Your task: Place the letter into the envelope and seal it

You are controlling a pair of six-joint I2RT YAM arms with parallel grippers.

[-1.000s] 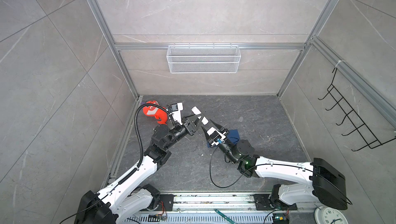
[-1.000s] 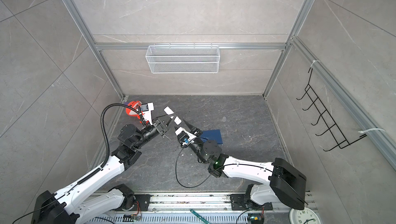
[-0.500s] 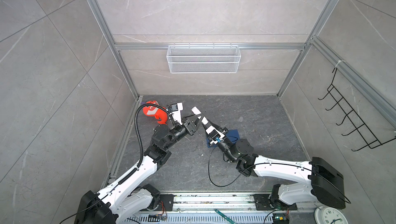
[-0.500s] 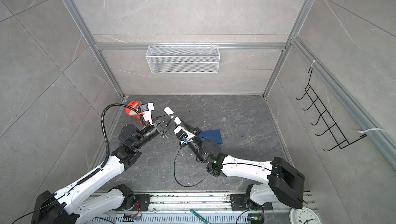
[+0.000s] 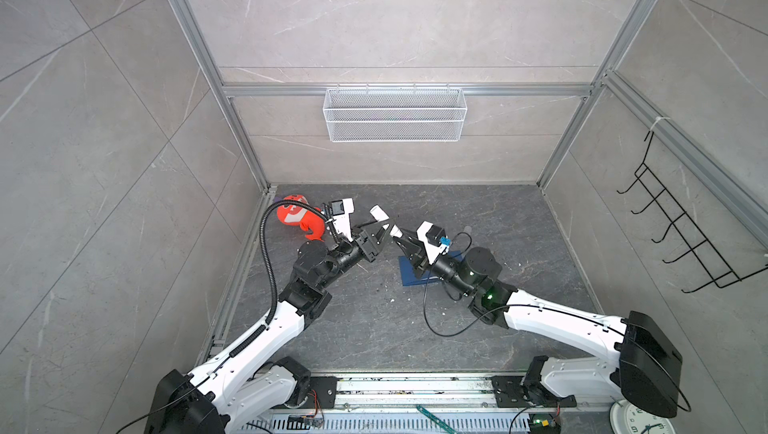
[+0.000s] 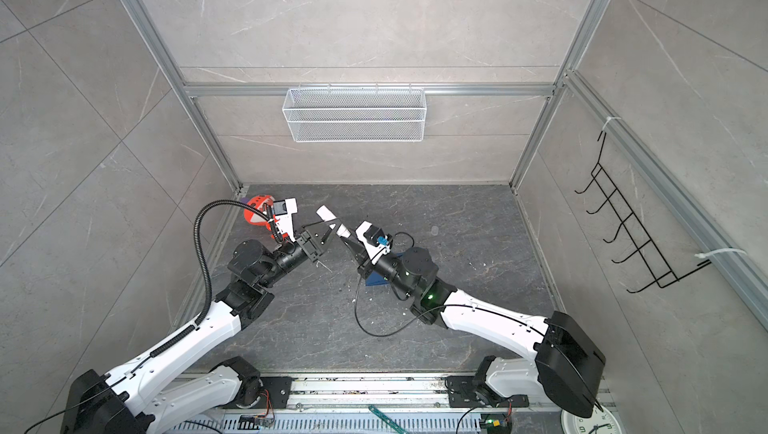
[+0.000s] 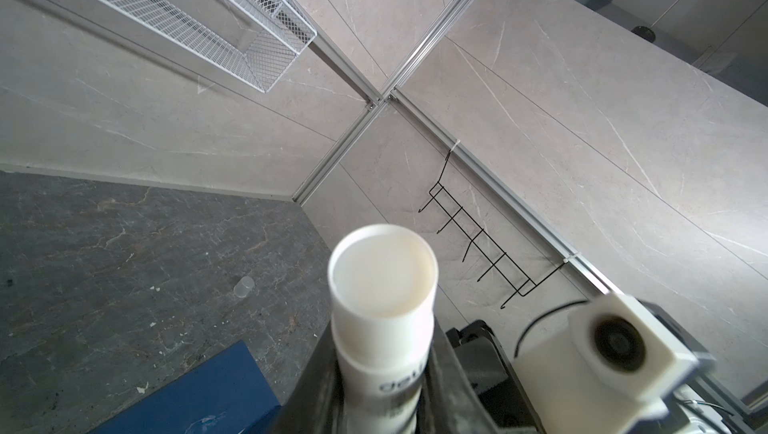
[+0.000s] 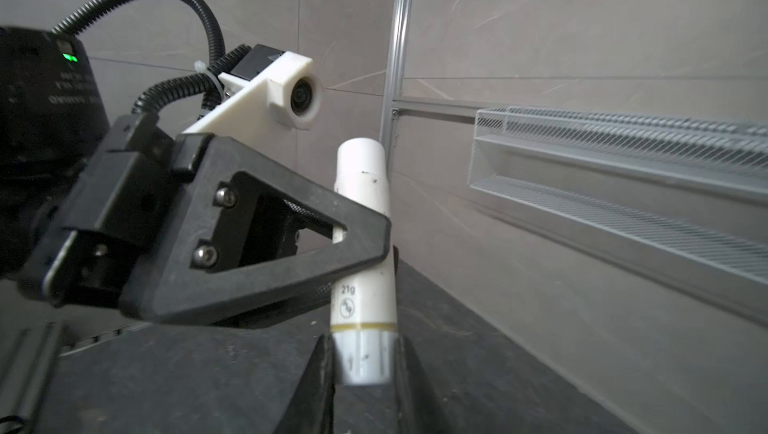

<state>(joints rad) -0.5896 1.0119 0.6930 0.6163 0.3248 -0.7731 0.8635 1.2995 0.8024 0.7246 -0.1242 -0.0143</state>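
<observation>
Carrying everything: the dark grey tabletop, on which the paperwork is laid flat so that glue can be applied from above.
Envelope: a navy envelope is laid flat about midway between the left and right edges, partly hidden under the right arm; whether its flap is open cannot be told.
Letter: no tan sheet is seen anywhere on the tabletop; it is judged to be inside the envelope already, though this cannot be confirmed.
Left gripper: its fingers are closed around the barrel of the glue stick, which is held in the air, open end tilted up, so that the barrel is kept from turning.
Right gripper: its fingers are clamped on the ringed base of the same stick, probably so that the base can be twisted and the glue raised.
Glue stick: it is uncapped, and pale glue is seen level with the rim in the left wrist view.
Cap: a small clear cap is set aside nearer the far edge, well apart from the envelope.
</observation>
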